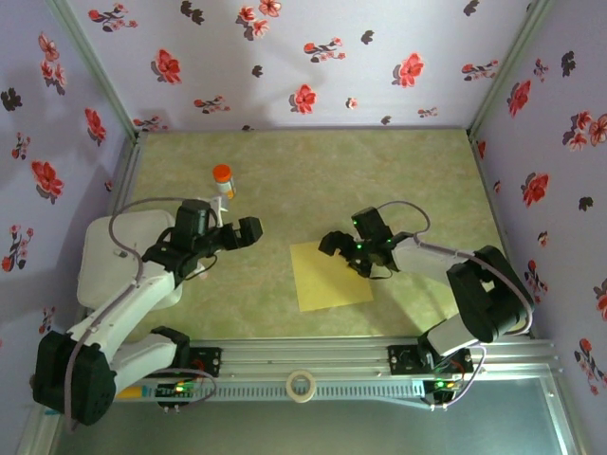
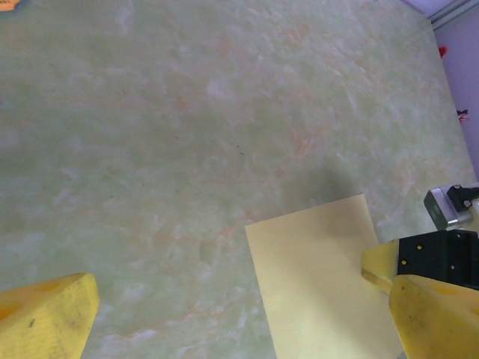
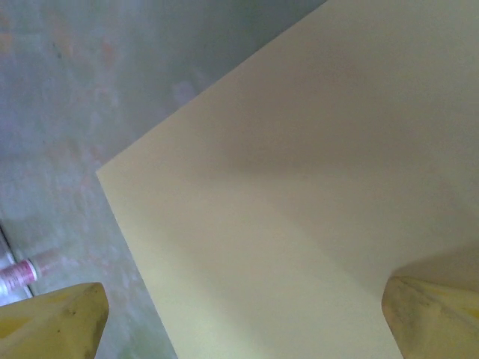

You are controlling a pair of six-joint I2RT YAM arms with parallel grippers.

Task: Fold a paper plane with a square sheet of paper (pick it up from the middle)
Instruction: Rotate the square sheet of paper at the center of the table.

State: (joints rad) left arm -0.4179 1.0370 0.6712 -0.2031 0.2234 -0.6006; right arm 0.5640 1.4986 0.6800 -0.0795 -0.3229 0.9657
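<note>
Green table [image 1: 313,180], paper [image 1: 327,280] flat, unfolded. Right gripper [image 1: 347,256] spread over its far edge, likely lining up a pinch. Left gripper [image 1: 235,243] spread, off to the left.

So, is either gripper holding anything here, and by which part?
Nothing is held. The right gripper stands open above the yellow paper sheet, which lies flat on the table; the left gripper is open too, off to its side.

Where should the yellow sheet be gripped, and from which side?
Probably its far edge, from straight above: the square sheet of paper lies flat on the table, with no lifted edge to get under. The open right end effector, above its far right part, is nearest.
</note>
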